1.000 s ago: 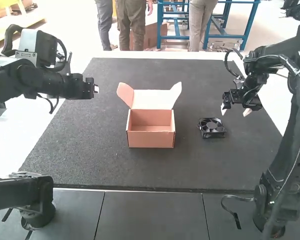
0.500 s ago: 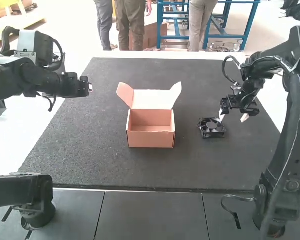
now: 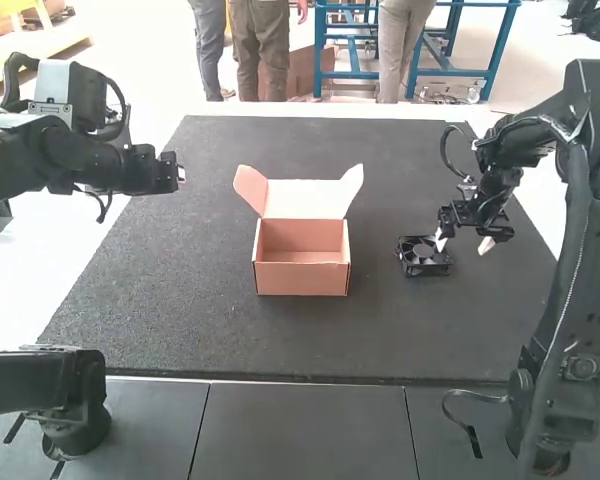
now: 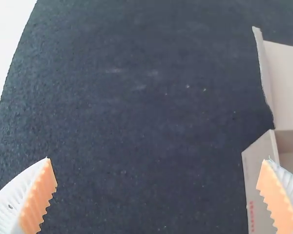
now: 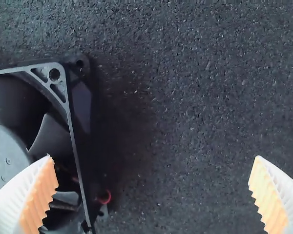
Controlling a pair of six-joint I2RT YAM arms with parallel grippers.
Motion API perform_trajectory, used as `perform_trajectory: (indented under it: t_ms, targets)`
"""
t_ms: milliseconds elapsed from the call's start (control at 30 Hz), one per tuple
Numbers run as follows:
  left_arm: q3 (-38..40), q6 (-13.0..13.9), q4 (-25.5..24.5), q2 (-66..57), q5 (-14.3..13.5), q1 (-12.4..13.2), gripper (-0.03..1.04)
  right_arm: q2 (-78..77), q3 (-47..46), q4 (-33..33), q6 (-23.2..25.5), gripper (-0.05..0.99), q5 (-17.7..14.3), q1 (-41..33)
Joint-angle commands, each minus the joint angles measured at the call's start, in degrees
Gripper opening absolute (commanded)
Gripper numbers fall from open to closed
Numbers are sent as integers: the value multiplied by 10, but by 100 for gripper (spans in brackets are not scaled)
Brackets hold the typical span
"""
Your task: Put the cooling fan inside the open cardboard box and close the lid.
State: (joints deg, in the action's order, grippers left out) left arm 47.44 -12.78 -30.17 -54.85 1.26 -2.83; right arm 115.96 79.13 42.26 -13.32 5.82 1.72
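High view: the cooling fan (image 3: 424, 255) is seen lying flat on the dark worktop (image 3: 180, 290), directly below the inner finger of the right gripper (image 3: 465, 241) and just beside the open cardboard box (image 3: 302, 278), which stands farther off on the same side. The right gripper's fingers are held wide apart and nothing is clamped between them. In the right wrist view one ribbed finger (image 5: 31, 197) is placed over the fan's frame and blades, while the other is placed over bare mat, so the fan is not centred between them; only its outer edge and one corner with a mounting hole fall inside the gap.

The fan is judged to be light and stiff, with a hard square plastic frame. The thin blades and the small wires seen at a corner are judged fragile and should not be squeezed. Hold is best taken across two opposite outer sides of the frame, so the gripper would first need to be shifted toward the box until both sides are straddled. Because the fan lies low, the fingertips would have to be brought almost down to the mat.

The left gripper (image 3: 176, 170) is also spread open and empty, held above the mat, with the box and its raised lid (image 3: 310, 198) well apart from it, beyond one fingertip.
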Motion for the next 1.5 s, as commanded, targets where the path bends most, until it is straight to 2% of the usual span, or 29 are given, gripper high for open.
perform_trajectory:
  t_ms: [0,433,600,700,900,1000,1067,1133,1233,1467]
  targets:
    - [11,-3,5,-3,-6,5,97,10,29,-2,-3,90,4,2]
    - [12,-3,13,-3,-6,5,97,27,34,15,-3,90,-4,0]
    - [11,-3,14,-5,-6,5,97,33,22,23,-3,80,-4,-2]
    - [11,-3,15,-5,-6,5,97,38,15,19,-3,70,-4,-3]
    - [12,-3,14,-5,-6,5,97,50,8,12,-3,69,-4,-10]
    - [13,-3,14,-5,-6,5,97,54,8,5,-3,58,-3,-14]
    - [13,-3,13,-5,-6,5,97,55,6,-2,0,45,0,-15]
    - [13,-3,13,-5,-6,5,97,55,4,-5,6,24,12,-17]
    - [14,-3,12,-5,-6,5,97,55,2,-11,13,0,29,-20]
    - [15,-2,12,-5,-6,5,97,51,6,-16,34,-2,47,-28]
